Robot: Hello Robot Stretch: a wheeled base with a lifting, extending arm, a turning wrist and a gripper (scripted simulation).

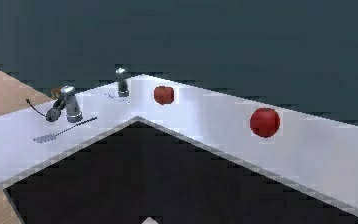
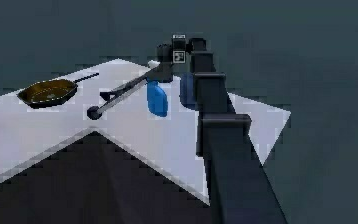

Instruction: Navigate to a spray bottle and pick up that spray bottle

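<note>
Spray bottle (image 2: 159, 100): blue, seen against the white counter (image 2: 47, 135), just beside the arm (image 2: 227, 140).
Gripper (image 2: 157, 66): just above the bottle in the picture; whether it held anything could not be told.
Gripper's fingers (image 2: 122, 92): reached down left of the bottle.
Pan (image 2: 45, 93): sat farther left.

Arm (image 2: 227, 150): dark square bar, up from bottom edge just R of middle, stretched far out. Two white marker squares (image 2: 179, 50) at its far end. Dark body of tool (image 2: 159, 60) sits just L of them; fingers reach down-left from it. Can't tell if tool holds anything.
</note>
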